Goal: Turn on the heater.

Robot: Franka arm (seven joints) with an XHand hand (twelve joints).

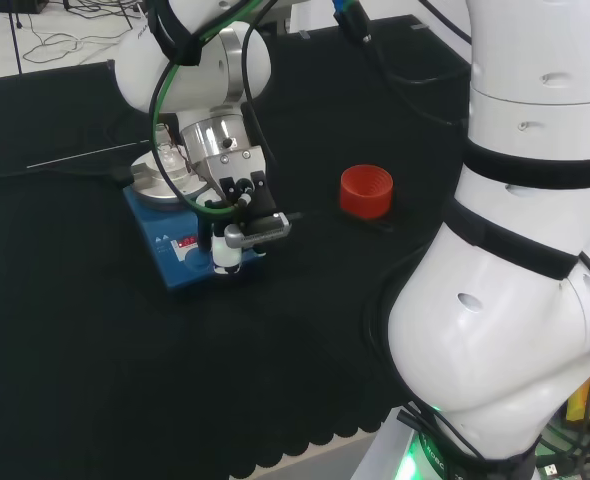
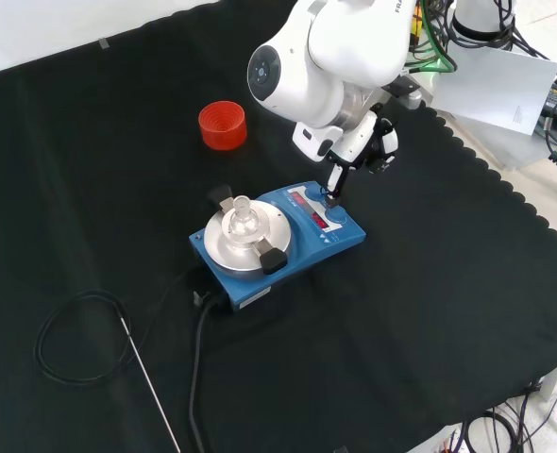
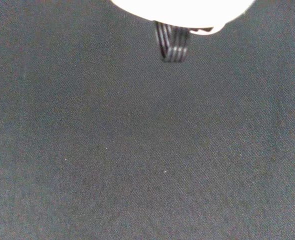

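Blue heater with a round silver plate [image 2: 297, 236] sits mid-table, a small clear glass flask [image 2: 242, 219] on its plate.
The black and white hand [image 2: 359, 151] reaches one straight finger down onto the heater's red-lit front panel; a red ribbed ring [image 2: 223, 125] stands well apart.

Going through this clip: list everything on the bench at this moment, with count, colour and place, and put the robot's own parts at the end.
heater: one, blue with a round silver plate, middle of the cloth in the front view; red display on its control panel.
glass flask: one, clear, standing on the heater's plate; contents cannot be told.
red ribbed ring: one, red, standing alone on the cloth, farther off than the heater in the front view.
cables: black, running from the heater's left side in the front view, one in a loop.
thin rod: one, grey, lying on the cloth near the loop.
black cloth: one, covering the bench.
hand: one, black and white, a finger pointing down at the heater's control panel.
arm: one, white.
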